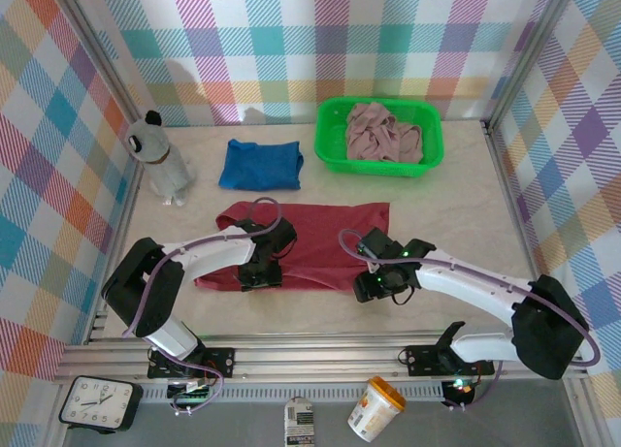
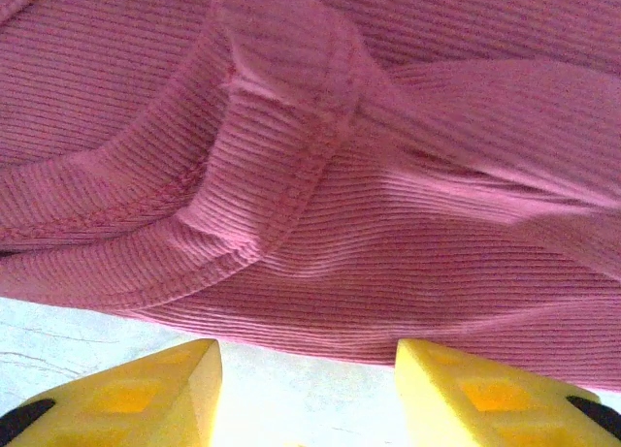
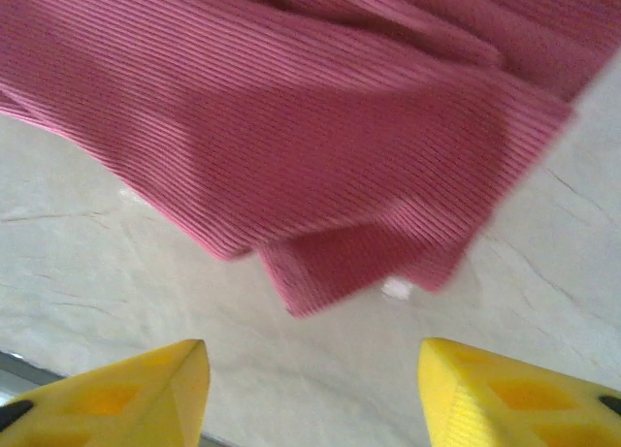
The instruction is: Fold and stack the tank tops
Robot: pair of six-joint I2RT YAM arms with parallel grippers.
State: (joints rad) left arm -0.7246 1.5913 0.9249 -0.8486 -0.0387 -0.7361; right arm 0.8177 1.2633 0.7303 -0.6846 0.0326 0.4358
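Hovering released, the left pincer (image 2: 306,394) is facing the dark red tank top (image 2: 369,224) just ahead; the right pincer (image 3: 312,394), also released, is doing likewise.

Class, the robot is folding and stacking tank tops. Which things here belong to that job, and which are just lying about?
Job:
dark red tank top
blue tank top
pink tank top

Lying about:
green basket
plush toy
clock
lidded tub
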